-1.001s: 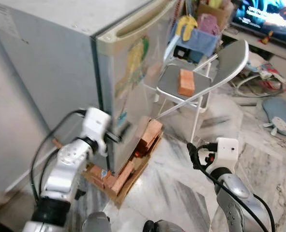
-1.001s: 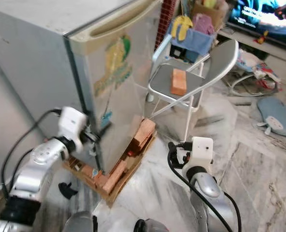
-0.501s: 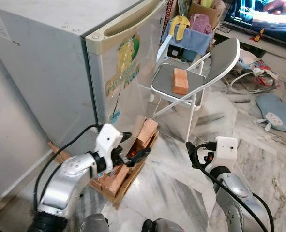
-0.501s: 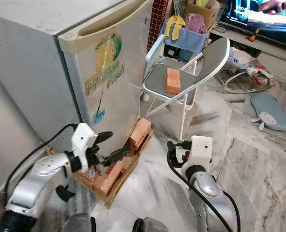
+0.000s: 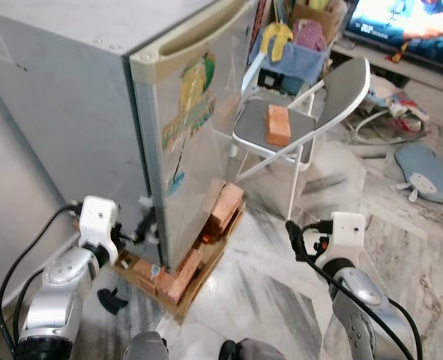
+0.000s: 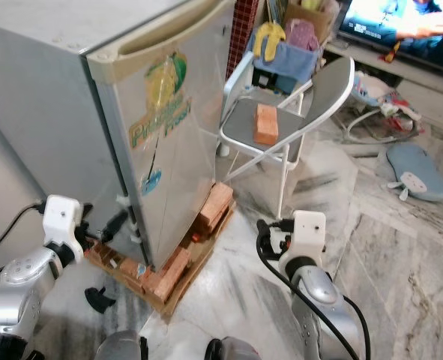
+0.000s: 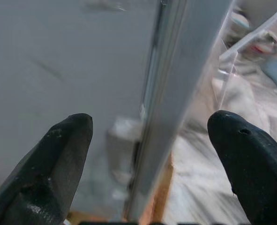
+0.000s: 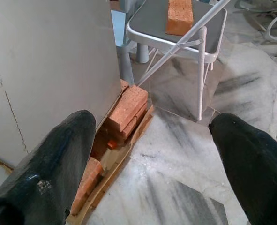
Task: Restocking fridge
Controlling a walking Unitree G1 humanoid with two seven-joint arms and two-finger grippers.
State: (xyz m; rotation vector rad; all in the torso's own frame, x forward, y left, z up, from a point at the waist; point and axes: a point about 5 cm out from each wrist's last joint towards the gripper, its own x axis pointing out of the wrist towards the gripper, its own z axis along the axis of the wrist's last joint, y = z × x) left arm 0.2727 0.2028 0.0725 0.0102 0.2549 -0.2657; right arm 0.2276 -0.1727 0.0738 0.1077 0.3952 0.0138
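Now left gripper (image 7: 147,154) sits fingers apart, straddling the closed fridge (image 5: 79,112) door edge, lower left; right gripper (image 8: 152,159) spread, empty, lower right.

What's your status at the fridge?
Left gripper open, straddling fridge door edge low down. Right gripper open, idle. Door shut. Chair with brick on it.

The silver left arm is bent and held low at the robot's left side, and its black two-fingered left gripper (image 7: 147,164) points forward with fingers spread wide (tips far apart). The silver right arm is held low, its black two-fingered right gripper (image 8: 152,159) likewise spread.
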